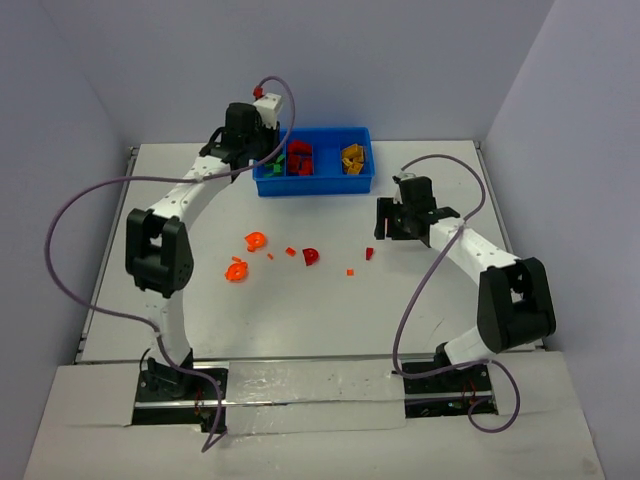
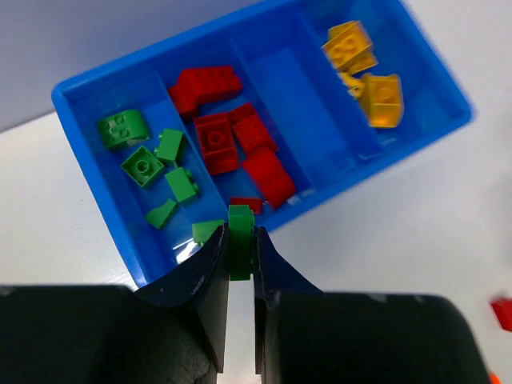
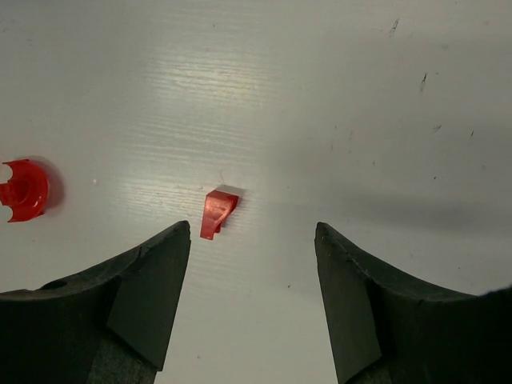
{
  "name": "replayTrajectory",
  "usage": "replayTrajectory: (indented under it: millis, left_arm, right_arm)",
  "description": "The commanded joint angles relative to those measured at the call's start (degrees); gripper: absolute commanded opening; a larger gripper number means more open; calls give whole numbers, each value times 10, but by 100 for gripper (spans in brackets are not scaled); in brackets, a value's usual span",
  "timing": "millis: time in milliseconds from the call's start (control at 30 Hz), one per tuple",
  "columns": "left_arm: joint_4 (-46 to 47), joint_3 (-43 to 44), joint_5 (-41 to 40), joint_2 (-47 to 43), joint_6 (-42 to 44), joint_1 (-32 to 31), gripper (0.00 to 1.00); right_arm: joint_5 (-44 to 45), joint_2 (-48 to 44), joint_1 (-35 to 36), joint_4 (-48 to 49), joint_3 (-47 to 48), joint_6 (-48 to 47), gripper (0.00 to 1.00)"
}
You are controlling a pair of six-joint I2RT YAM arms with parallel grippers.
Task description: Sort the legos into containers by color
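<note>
We see left gripper [image 2: 240,242] clamping green brick [image 2: 240,222] over tray [image 2: 120,216] edge; right gripper [image 3: 250,234] spread above red piece [image 3: 216,213], off tray.

On left arm [image 1: 185,205]: stretched far forward, folded at elbow, forearm angled inward. At left gripper [image 2: 241,246]: tilted well off straight down, jaws nearly closed, pinching green lego [image 2: 240,218] edge-on at tips. On right arm [image 1: 480,255]: reaching forward and inward, kept low. At right gripper [image 3: 253,240]: facing down, jaws spread wide, gripping nothing.
</note>
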Motion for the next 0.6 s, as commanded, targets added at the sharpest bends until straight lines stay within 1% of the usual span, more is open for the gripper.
replayTrajectory:
  millis: [0,100,233,367,467,567]
  left_arm:
    - [38,72,-22,55,-17,11,0]
    - [44,109,-29,104,-3,13,0]
    - [57,129,-43,148,18,19,0]
    - [54,143,-51,175,22,24,0]
    - [54,144,-62,185,42,26,1]
    - [57,142,-67,191,41,30,14]
  right_arm:
    - [14,21,2,7,3,12,70]
    - [5,52,2,2,15,20,69]
    - [-2,84,2,-6,28,31,68]
    - [-7,110,2,-11,39,37,68]
    - [-12,124,2,-16,47,42,68]
    - [-12,138,3,-20,56,46,67]
